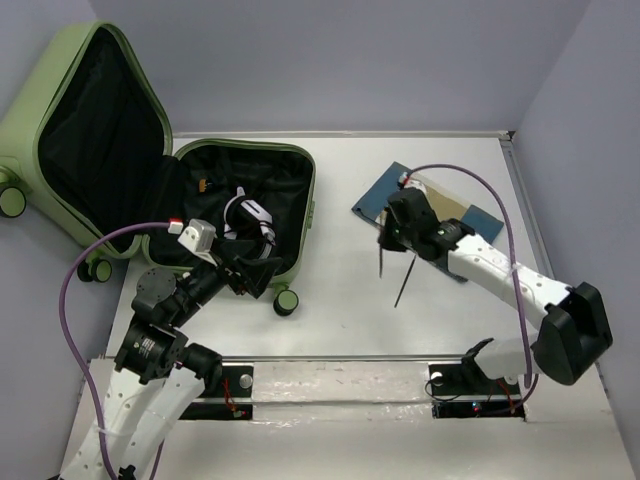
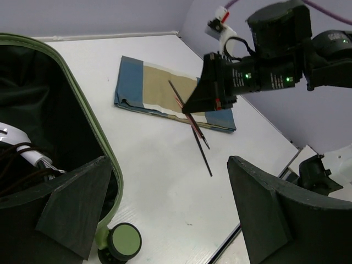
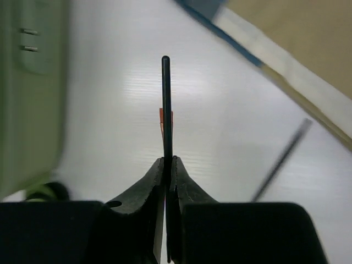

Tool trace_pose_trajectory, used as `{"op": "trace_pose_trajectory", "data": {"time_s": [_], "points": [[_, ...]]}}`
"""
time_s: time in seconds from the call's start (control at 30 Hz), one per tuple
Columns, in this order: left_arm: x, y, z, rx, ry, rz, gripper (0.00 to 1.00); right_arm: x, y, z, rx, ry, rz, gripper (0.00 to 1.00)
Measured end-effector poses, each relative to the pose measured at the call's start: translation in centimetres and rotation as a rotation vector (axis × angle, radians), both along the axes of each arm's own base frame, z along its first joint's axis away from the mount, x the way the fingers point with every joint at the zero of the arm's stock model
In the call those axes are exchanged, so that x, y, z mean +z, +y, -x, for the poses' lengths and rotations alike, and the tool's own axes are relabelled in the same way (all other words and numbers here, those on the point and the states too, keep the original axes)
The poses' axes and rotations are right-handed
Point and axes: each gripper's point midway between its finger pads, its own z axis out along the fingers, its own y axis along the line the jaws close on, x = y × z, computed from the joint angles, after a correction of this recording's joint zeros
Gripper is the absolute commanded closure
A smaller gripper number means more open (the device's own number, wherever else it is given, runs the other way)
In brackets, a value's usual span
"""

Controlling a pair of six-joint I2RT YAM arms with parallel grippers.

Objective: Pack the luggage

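My right jaws are pinched shut on a thin black stick (image 3: 165,110). It pokes straight out past the tips, with a bit of red showing behind it. My left jaws are wide open and hold nothing.

The luggage (image 1: 310,215) lies open on the counter (image 1: 340,310). It is off to the left of the right jaws, with bare counter in between, and its near wall sits just below the left jaws. A flat blue-and-tan cloth (image 2: 154,91) lies close by the right jaws. There is also a thin dark line (image 3: 280,159) on the counter to their right. It is a second stick, not a shadow.

I think the job now is to carry the stick over and put it in. The stick is skinny and could slip or spin, so I should squeeze firmly and move slowly. I want the tip up higher than the green wall before I swing left. Then I go down low over the black lining, beside the white thing and cords (image 1: 248,215), and only then let go. The left jaws are in the way, so I would pull them aside first and avoid a bump.
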Motion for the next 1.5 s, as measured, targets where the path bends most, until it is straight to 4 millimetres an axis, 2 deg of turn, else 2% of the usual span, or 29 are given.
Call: {"op": "trace_pose_trajectory", "data": {"time_s": [0.1,0.13,0.23,0.3,0.33,0.4,0.47,0.57,0.6,0.63,0.7,0.77,0.83,0.9,0.97,1.0,1.1,1.13,1.2,1.23,1.3,1.5], "points": [[0.0,0.0,0.0,0.0,0.002,-0.001,0.01,3.7,6.3,-2.0,0.128,-0.075,-0.098,0.93],[-0.1,0.0,0.0,0.0,0.003,-0.002,0.01,5.5,9.5,-3.2,0.181,-0.105,-0.14,0.93],[-0.1,0.1,-0.2,0.007,0.006,-0.003,0.01,8.7,15.8,-6.9,0.267,-0.178,-0.223,0.93],[-0.2,0.1,-0.2,0.008,0.007,-0.003,0.01,9.8,18.7,-8.8,0.298,-0.212,-0.262,0.91],[-0.2,0.2,-0.3,0.013,0.008,-0.004,0.01,10.2,20.3,-9.9,0.312,-0.225,-0.278,0.68],[-0.2,0.2,-0.4,0.016,0.01,-0.005,0.01,10.8,23.5,-12.3,0.342,-0.262,-0.314,0.44],[-0.4,0.3,-0.5,0.021,0.015,-0.007,0.01,10.5,25.0,-13.8,0.351,-0.275,-0.319,0.36],[-0.5,0.4,-0.7,0.028,0.02,-0.009,0.01,8.8,26.0,-15.3,0.351,-0.269,-0.292,0.36],[-0.5,0.4,-0.7,0.028,0.021,-0.009,0.01,8.1,25.8,-15.2,0.349,-0.253,-0.274,0.37],[-0.5,0.4,-0.8,0.028,0.021,-0.009,0.01,7.4,25.3,-15.1,0.344,-0.239,-0.251,0.45],[-0.6,0.4,-0.8,0.03,0.025,-0.011,0.01,7.0,24.4,-14.9,0.332,-0.241,-0.218,0.54],[-0.7,0.4,-1.0,0.033,0.028,-0.012,0.01,5.8,22.3,-13.6,0.31,-0.22,-0.167,0.65],[-0.7,0.4,-1.0,0.034,0.031,-0.014,0.01,4.4,18.1,-10.8,0.268,-0.193,-0.095,0.63],[-0.7,0.4,-1.0,0.033,0.031,-0.014,0.01,2.6,13.3,-7.5,0.214,-0.153,-0.024,0.51],[-0.7,0.5,-1.0,0.036,0.03,-0.013,0.01,1.3,8.8,-4.8,0.152,-0.121,0.027,0.47],[-0.7,0.5,-1.1,0.037,0.03,-0.013,0.01,0.6,7.1,-4.1,0.126,-0.109,0.039,0.45],[-0.7,0.5,-1.0,0.037,0.029,-0.013,0.01,-3.4,0.5,-1.8,-0.001,-0.03,0.112,0.44],[-0.7,0.5,-1.0,0.035,0.029,-0.013,0.01,-5.4,-2.7,-0.7,-0.069,0.023,0.16,0.44],[-0.7,0.5,-1.0,0.034,0.029,-0.013,0.01,-7.4,-5.2,0.8,-0.12,0.081,0.212,0.44],[-0.7,0.4,-1.0,0.032,0.03,-0.013,0.01,-8.4,-6.1,1.9,-0.134,0.119,0.234,0.45],[-0.7,0.4,-1.0,0.03,0.029,-0.013,0.01,-9.1,-6.5,2.7,-0.139,0.143,0.245,0.46],[-0.7,0.4,-1.0,0.03,0.029,-0.013,0.01,-9.5,-6.6,2.9,-0.169,0.157,0.233,0.59]]}}
